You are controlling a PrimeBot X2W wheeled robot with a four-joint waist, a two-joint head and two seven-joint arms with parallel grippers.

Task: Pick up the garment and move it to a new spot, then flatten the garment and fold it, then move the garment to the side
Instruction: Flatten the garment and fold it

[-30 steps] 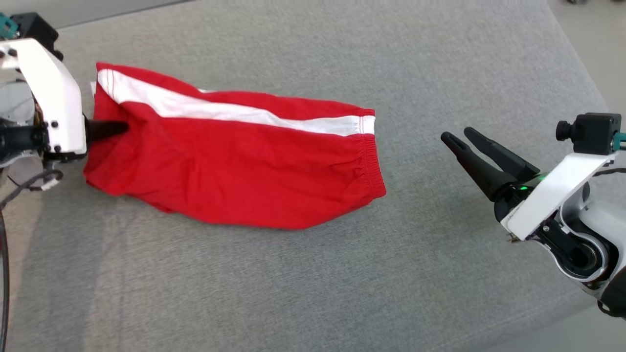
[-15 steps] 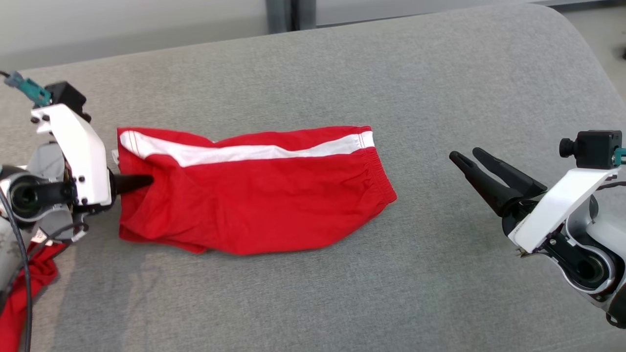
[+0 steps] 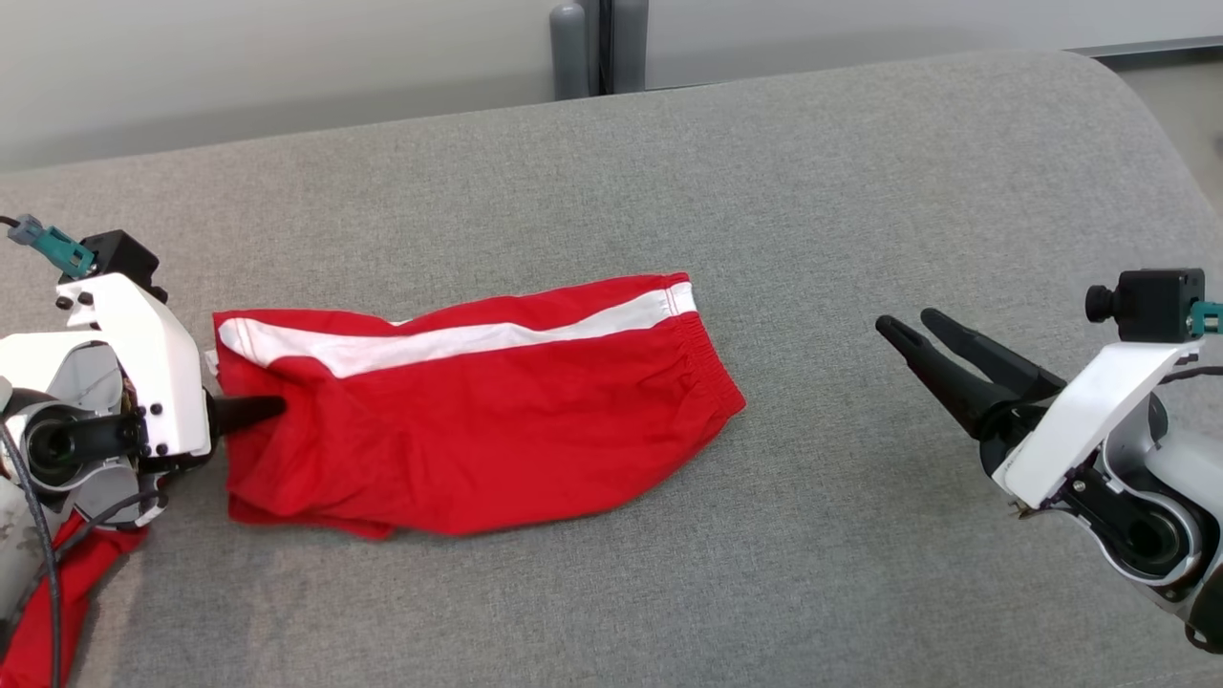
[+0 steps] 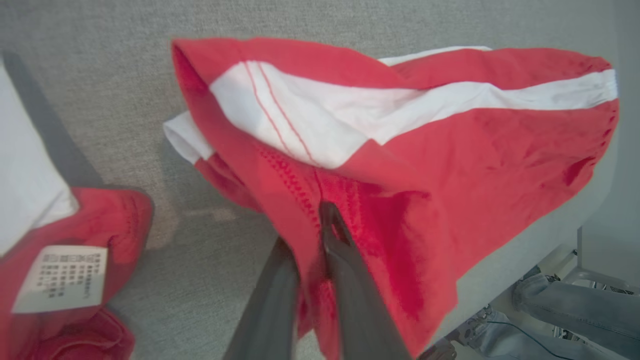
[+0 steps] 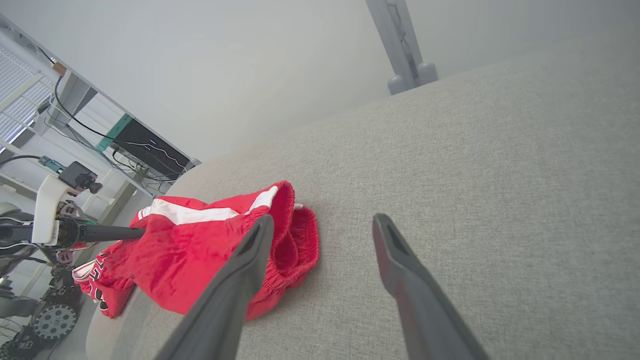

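Currently we log the garment (image 3: 478,440), red shorts with a white side stripe, lying on the left half of the grey padded surface (image 3: 860,592), waistband end pointing right. The left gripper (image 3: 268,409) sits at the garment's left hem; in the left wrist view we see red cloth pinched between its fingers. The right gripper (image 3: 906,321) hovers well apart to the right, fingers spread, holding nothing. We note bare surface between waistband and right gripper, along the near edge, and behind the garment up to the far edge. A second red garment (image 3: 48,612) drapes at the left edge, below the left gripper. A grey post (image 3: 597,48) stands beyond the far edge.
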